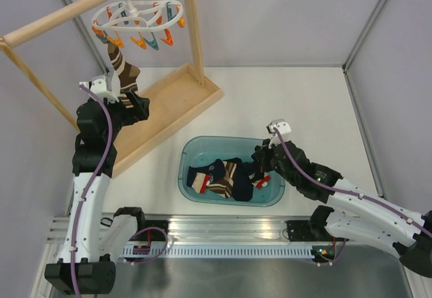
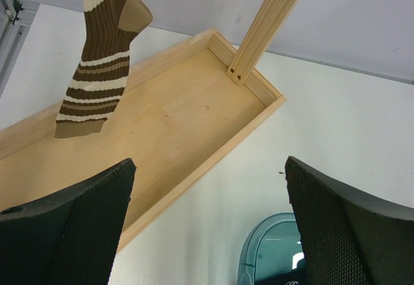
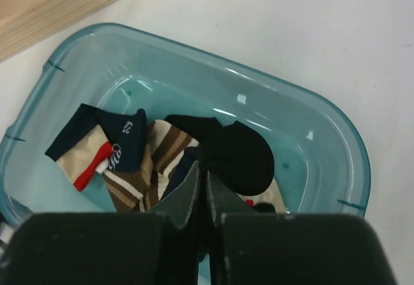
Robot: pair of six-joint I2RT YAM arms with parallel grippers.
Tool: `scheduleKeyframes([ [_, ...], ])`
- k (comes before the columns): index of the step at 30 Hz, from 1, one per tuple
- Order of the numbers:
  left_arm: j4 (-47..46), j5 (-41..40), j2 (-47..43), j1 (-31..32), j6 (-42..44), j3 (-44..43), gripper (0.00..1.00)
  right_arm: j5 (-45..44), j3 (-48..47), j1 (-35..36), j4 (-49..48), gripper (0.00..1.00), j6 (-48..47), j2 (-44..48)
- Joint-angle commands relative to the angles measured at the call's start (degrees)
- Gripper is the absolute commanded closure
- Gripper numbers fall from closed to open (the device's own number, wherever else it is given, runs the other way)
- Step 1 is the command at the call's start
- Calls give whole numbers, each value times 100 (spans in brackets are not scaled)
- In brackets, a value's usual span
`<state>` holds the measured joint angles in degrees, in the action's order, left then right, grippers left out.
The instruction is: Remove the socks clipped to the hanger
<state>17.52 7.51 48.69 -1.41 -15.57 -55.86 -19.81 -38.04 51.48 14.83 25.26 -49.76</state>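
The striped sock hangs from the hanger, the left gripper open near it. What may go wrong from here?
1. The striped sock lies up and left of the gap of the open left gripper; closing now would likely miss.
2. The hanger only hooks over the pole; a hard pull might swing or unhook it.
3. The shut right gripper sits right at the black sock in the bin; it might drag it out.

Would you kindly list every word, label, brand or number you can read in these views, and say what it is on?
No text here can be read.
Small white mark near the cuff of the navy sock lying in the teal tub: too blurred to read.
Second white mark lower on the same sock: also unreadable.
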Motion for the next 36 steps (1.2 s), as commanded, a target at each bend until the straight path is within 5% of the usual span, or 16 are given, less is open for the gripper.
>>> scheduleKeyframes([
  [1,-143,93,-26,9,46,22,0,-58,121,2,169,95,498,300],
  [2,-143,102,-26,9,37,31,0,-32,122,2,222,89,515,309],
  [4,-135,119,-17,9,37,31,0,65,34,-7,423,42,550,265],
  [7,-143,119,9,9,37,31,0,83,-63,-7,591,3,498,256],
  [23,-126,-398,299,-34,151,-65,0,-67,8,2,565,2,454,440],
  [36,-669,-1479,2039,-237,177,-1024,1,970,-265,-7,-1358,2,67,-701],
])
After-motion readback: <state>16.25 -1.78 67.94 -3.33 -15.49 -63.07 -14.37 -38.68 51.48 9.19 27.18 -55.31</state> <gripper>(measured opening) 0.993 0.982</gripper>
